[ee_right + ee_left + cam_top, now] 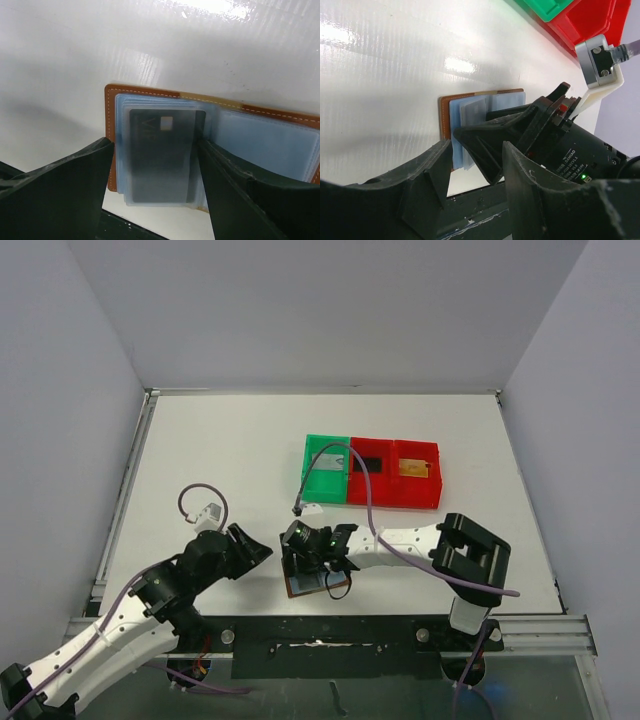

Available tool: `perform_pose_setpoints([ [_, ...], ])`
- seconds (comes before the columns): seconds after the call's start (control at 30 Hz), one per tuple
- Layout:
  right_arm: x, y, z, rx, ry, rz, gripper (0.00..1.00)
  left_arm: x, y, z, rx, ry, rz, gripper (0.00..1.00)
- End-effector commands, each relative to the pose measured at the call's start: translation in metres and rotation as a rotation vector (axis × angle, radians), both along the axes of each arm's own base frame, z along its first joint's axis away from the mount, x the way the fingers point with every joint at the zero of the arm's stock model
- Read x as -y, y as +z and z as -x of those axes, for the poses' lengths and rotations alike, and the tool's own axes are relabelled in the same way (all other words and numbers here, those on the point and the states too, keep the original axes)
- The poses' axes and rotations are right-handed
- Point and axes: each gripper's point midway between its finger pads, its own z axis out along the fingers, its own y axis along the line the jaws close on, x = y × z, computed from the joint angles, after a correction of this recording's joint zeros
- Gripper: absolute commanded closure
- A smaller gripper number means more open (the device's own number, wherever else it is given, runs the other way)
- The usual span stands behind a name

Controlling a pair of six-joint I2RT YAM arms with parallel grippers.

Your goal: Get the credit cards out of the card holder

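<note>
The brown card holder (111,125) lies open near the table's front edge (303,586), its grey-blue clear sleeves (470,111) facing up. A black credit card (162,155) with a small chip sits inside the top sleeve. My right gripper (155,145) is open and low over the holder (315,565), one finger on each side of that sleeved card. My left gripper (476,150) is open and holds nothing. It hovers just left of the holder (258,548), pointing at the right gripper's fingers (490,140). A golden-orange card (411,468) lies in the red tray.
A green tray (326,470) and a red tray (436,480) stand side by side behind the holder. The red tray's left compartment holds a dark rectangle (370,462). A black rail (330,630) runs along the table's near edge, close to the holder.
</note>
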Motion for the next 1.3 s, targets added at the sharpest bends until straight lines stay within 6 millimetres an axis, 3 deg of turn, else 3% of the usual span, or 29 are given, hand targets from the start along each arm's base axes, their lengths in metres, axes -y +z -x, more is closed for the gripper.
perform_pose_setpoints([
  [0.0,0.000,-0.002,0.003,-0.021,0.018,0.031,0.29,0.003,0.015,-0.005,0.035,0.012,0.038,0.56],
  [0.13,0.006,-0.009,0.006,-0.044,-0.014,0.024,0.32,0.011,0.014,-0.004,0.035,-0.029,0.044,0.56],
  [0.5,0.017,-0.017,0.004,-0.099,-0.077,-0.114,0.54,0.033,0.001,0.001,0.005,-0.129,0.078,0.56],
  [0.73,0.023,-0.012,0.000,-0.070,-0.078,-0.105,0.49,0.026,-0.003,0.000,0.003,-0.107,0.046,0.56],
  [0.83,0.016,-0.010,-0.002,-0.042,-0.029,-0.058,0.36,0.022,0.001,0.000,0.013,-0.079,0.060,0.56],
  [0.97,0.009,-0.013,0.002,-0.022,0.021,0.031,0.31,0.016,0.001,0.001,0.014,-0.064,0.053,0.56],
  [1.07,0.013,-0.021,0.002,-0.018,0.016,0.103,0.32,0.013,0.003,0.001,0.019,-0.055,0.048,0.56],
  [1.27,0.012,-0.021,0.005,-0.027,0.019,0.080,0.47,0.014,0.003,0.001,0.019,-0.057,0.050,0.56],
])
